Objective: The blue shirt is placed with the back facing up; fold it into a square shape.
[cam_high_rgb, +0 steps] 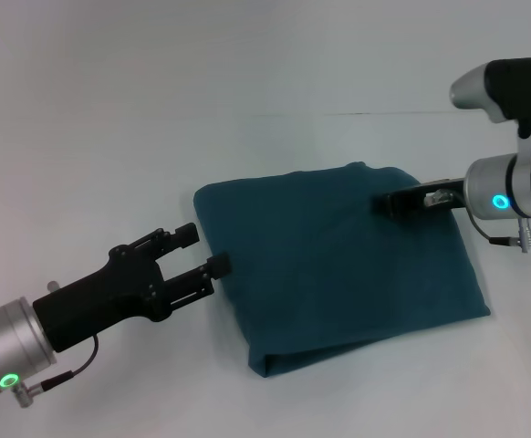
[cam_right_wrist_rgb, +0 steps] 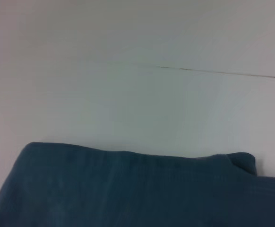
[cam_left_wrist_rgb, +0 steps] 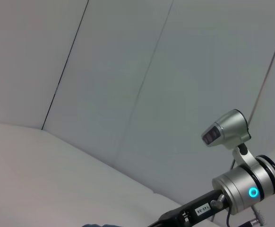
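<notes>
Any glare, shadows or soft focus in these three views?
Head view: even, diffuse light, no glare; only a faint shadow under the left tool at the edge of the blue shirt, and the right tool reads dark over the cloth. Left wrist view: sharp on the far arm, mostly bare wall. Right wrist view: soft overall, shirt knit smeared, table seam still readable.

The right gripper (cam_high_rgb: 395, 203) is lying dark against the blue shirt (cam_high_rgb: 338, 274) in the head view, so whether its fingers are parted or closed is not showing, and its arm is running off the picture's right edge. In the left wrist view only a sliver of the shirt is peeking in at the bottom edge. The right wrist view is cutting the shirt off at its lower edge.
</notes>
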### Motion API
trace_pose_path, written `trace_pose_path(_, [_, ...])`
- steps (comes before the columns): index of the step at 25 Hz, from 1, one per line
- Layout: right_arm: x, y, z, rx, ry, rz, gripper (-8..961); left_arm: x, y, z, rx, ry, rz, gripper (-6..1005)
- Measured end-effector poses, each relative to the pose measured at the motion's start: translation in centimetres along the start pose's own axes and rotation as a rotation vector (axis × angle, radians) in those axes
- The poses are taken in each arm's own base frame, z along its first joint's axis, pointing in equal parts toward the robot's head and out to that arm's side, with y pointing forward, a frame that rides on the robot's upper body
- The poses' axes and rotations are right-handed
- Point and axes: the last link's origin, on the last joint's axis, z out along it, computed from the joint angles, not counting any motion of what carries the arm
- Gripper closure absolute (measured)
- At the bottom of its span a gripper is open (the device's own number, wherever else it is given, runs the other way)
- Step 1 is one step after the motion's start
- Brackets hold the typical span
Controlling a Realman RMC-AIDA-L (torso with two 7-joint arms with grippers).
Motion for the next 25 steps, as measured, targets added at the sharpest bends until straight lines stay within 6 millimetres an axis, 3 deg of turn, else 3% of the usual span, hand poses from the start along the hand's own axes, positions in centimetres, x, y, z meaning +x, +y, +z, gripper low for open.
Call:
trace_pose_path(11, [-0.1, 0.5, 0.5, 0.018, 0.009, -0.058, 919, -0.1, -0.4, 0.2, 0.031, 0.002, -0.008, 234])
trace_pose_path(19, [-2.5, 0.9, -1.1, -0.009, -0.057, -0.090, 902, 0.3, -1.8, 0.5, 0.118, 0.015, -0.060, 233])
trace_pose_path(25, [-3.2, 1.4, -2.1, -0.065, -0.096, -0.066, 889, 0.5, -3.6, 1.3, 0.224, 0.014, -0.176, 231])
